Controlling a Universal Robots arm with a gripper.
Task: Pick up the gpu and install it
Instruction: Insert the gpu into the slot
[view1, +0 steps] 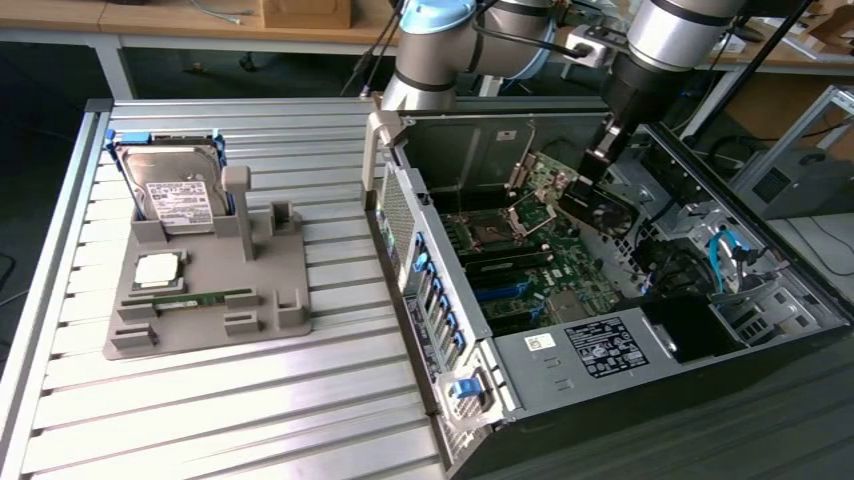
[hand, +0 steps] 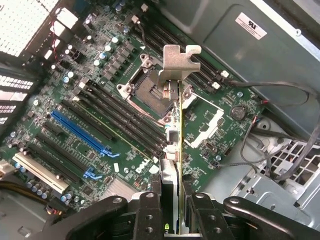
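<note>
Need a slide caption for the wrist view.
Gripper clamped on the gpu, card held edge-on over the motherboard, bracket end leading.

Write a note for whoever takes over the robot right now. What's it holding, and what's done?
Gripper: shut on the graphics card, held edge-on.
Where: the card hangs inside the open computer case, above the green board.
Done: card picked up. The hard drive and memory stick lie on the grey tray outside the case.
Left: the card is not in any slot yet.
</note>
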